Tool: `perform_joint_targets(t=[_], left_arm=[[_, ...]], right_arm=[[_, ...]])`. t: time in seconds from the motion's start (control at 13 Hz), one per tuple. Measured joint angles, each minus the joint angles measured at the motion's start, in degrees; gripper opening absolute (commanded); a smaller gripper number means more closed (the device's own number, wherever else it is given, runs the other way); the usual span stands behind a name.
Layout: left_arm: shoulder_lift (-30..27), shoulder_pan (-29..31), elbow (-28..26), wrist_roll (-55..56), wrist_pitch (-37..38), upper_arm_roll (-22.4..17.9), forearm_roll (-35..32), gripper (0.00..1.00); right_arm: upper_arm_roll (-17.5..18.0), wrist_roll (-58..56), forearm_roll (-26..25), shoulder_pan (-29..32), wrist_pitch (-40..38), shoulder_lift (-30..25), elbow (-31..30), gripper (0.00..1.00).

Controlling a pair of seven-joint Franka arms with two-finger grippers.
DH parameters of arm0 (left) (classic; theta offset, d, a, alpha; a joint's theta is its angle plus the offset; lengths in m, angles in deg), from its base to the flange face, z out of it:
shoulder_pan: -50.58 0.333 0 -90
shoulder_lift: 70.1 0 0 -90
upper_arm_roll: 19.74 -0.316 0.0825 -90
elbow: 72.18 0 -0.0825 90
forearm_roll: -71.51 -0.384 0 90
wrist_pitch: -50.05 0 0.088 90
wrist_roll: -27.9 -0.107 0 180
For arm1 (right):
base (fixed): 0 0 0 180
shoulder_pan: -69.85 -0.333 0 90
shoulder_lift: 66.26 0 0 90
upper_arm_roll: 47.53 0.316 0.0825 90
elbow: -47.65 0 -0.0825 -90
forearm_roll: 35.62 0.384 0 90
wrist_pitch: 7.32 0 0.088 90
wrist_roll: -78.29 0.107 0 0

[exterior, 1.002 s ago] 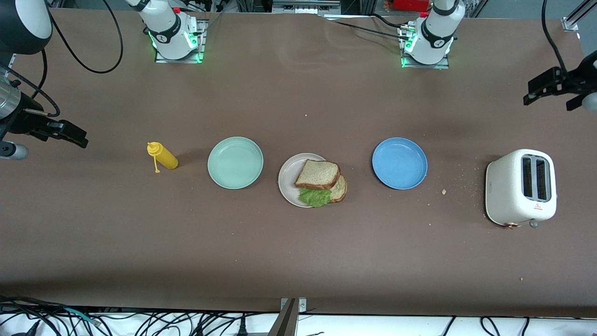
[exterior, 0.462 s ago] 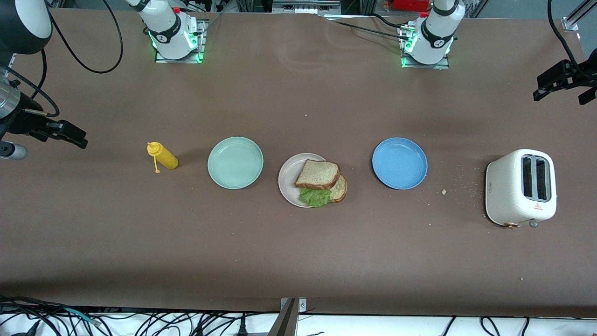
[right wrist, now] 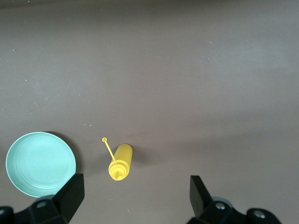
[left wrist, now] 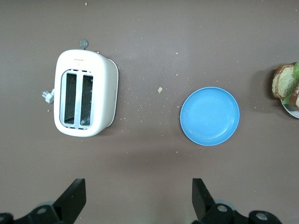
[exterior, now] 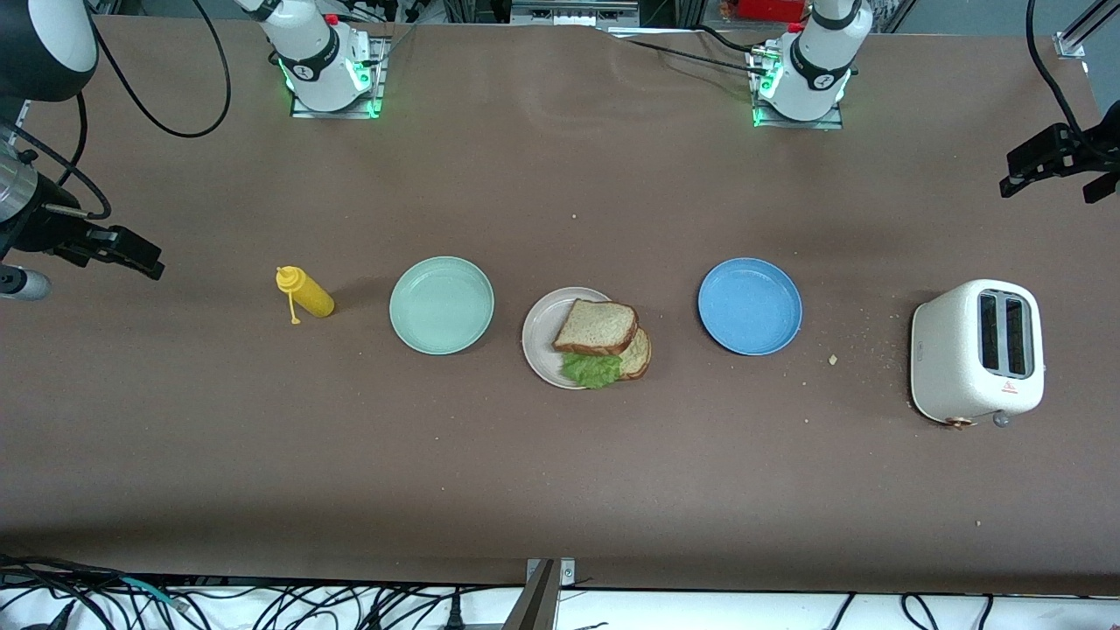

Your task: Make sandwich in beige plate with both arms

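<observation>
The beige plate (exterior: 537, 337) sits mid-table with the sandwich on it. A brown bread slice (exterior: 596, 326) lies on top. Green lettuce (exterior: 591, 369) and a lower slice (exterior: 638, 355) stick out past the plate's rim toward the left arm's end. My left gripper (exterior: 1047, 191) hangs open and empty, high over the left arm's end of the table. In the left wrist view that left gripper (left wrist: 138, 196) has bare table between its fingers, and the sandwich (left wrist: 284, 82) shows at the frame's edge. My right gripper (exterior: 144, 258) (right wrist: 135, 193) is open and empty over the right arm's end.
A blue plate (exterior: 750, 306) (left wrist: 210, 116) and a white toaster (exterior: 977, 352) (left wrist: 85, 99) stand toward the left arm's end, with crumbs between them. A mint-green plate (exterior: 442, 304) (right wrist: 40, 164) and a yellow squeeze bottle (exterior: 306, 294) (right wrist: 120, 162) stand toward the right arm's end.
The left gripper has drawn back slightly toward its end of the table. The right arm, the plates and the sandwich have not moved.
</observation>
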Motion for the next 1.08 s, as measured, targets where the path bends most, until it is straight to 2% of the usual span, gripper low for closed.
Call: perform_joint_targets(t=[1.08], left_arm=[[0.1, 0.0, 0.0, 0.0, -1.4, 0.6, 0.0, 1.0]], right_arm=[[0.0, 0.0, 0.0, 0.0, 0.1, 0.0, 0.0, 1.0]])
